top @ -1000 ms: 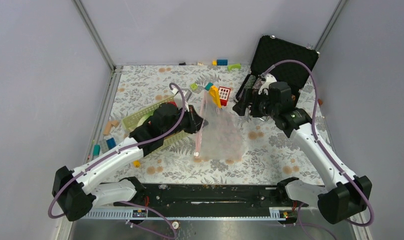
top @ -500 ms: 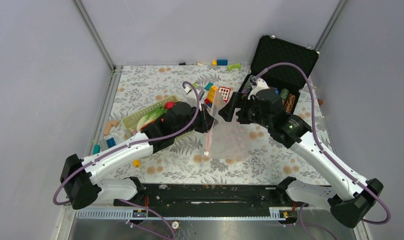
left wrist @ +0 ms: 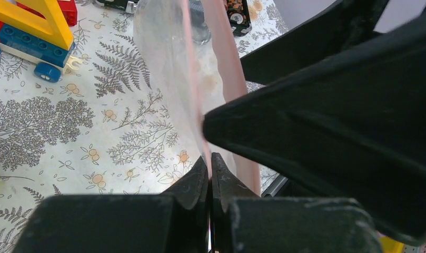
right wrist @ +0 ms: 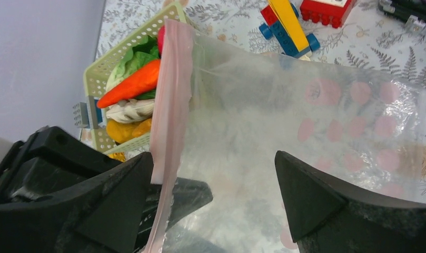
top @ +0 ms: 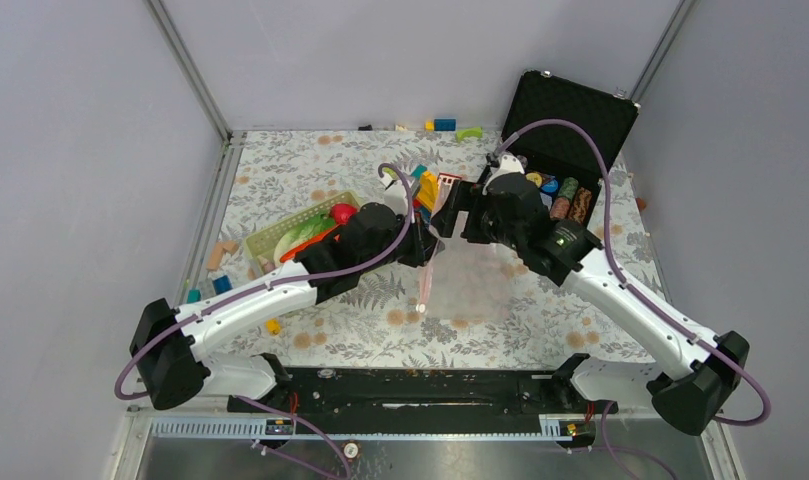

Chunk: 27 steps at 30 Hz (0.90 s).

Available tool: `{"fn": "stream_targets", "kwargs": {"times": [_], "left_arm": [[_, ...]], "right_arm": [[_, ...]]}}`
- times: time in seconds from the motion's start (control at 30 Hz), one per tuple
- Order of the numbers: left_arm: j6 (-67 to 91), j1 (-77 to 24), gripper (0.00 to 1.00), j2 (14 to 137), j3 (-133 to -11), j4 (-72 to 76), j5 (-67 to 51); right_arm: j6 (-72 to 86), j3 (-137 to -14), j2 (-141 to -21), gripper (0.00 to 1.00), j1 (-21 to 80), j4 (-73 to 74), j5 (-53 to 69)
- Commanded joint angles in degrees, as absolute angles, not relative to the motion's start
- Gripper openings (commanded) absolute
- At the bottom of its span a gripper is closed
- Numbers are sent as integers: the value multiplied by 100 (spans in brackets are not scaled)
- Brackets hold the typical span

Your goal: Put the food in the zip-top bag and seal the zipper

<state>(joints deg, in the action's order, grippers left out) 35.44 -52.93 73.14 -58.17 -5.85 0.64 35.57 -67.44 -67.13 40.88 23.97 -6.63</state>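
**Overhead:** the left tool point(top: 425, 250) pinches the zip-top bag point(top: 475, 285) by its zipper point(top: 423, 292). The food point(top: 315, 235) sits in the basket point(top: 280, 228) behind that tool.

**Left wrist:** jaws closed on the strip.

**Right wrist:** the right tool point(right wrist: 213, 158) gapes astride the strip, gripping nothing.

**Step, seemingly:** opening the mouth. Next, catch one lip alone.

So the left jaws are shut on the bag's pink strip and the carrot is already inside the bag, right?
Not quite. The carrot is not in the bag; it lies in the green basket, as the right wrist view shows. The left jaws are shut on the pink strip.
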Motion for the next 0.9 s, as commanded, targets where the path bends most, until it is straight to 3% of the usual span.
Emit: {"fn": "stream_targets", "kwargs": {"times": [0.0, 0.27, 0.63, 0.77, 0.87], "left_arm": [[3484, -5345, 0, 7309, -6136, -327, 264], [3429, -5352, 0, 7277, -6238, -544, 592], [2900, -5467, 0, 7330, -6984, -1099, 1204], [2698, -5566, 0, 7276, -7396, -1433, 1430], [2628, -5617, 0, 7101, -7475, -1642, 1716]], "right_arm": [[3701, -6952, -6900, 90, 4159, 2592, -940], [3778, -6765, -6759, 82, 4206, 3156, -1567], [3638, -7592, -7227, 58, 4471, 4053, -1799], [3622, -7826, -7252, 42, 4569, 4015, -1692], [3671, -7593, -7087, 35, 4568, 3888, -1744]]}}
